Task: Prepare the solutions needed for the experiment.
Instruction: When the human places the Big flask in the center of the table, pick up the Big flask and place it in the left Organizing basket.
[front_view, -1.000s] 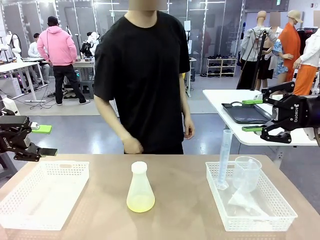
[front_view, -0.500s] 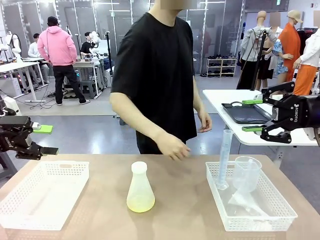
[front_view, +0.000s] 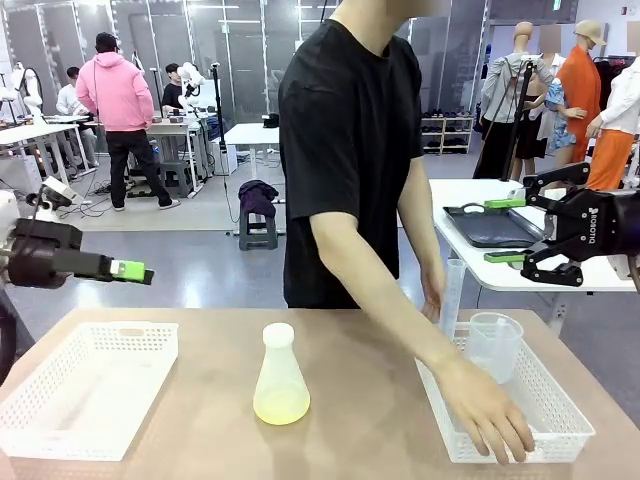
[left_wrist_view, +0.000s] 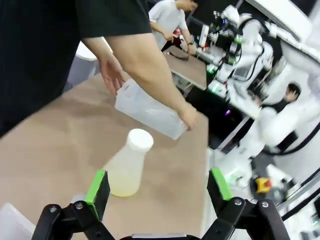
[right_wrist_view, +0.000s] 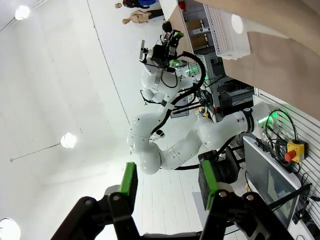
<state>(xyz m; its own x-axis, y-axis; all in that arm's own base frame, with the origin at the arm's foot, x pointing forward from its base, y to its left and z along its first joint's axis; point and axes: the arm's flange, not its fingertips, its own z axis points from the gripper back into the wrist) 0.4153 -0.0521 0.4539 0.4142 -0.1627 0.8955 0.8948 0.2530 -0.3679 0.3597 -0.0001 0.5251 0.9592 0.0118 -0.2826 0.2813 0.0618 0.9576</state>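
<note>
Mid-table, toward the front edge, the solutions (front_view: 281, 406) are sitting in a capped flask (front_view: 279, 365). I am holding the left gripper (left_wrist_view: 157, 192) and right gripper (front_view: 505, 230) raised by the side edges, jaws apart and empty. The person's hand (front_view: 488, 410) is working at the right basket (front_view: 572, 402), so I judge preparation is only starting, and the next move calls for waiting before gripping the flask.

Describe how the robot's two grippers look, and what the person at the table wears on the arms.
The right gripper is black, with two jointed fingers tipped by green pads and white lettering on its body. The left gripper has the same black build and green pads. The person wears a black T-shirt with short sleeves.
</note>
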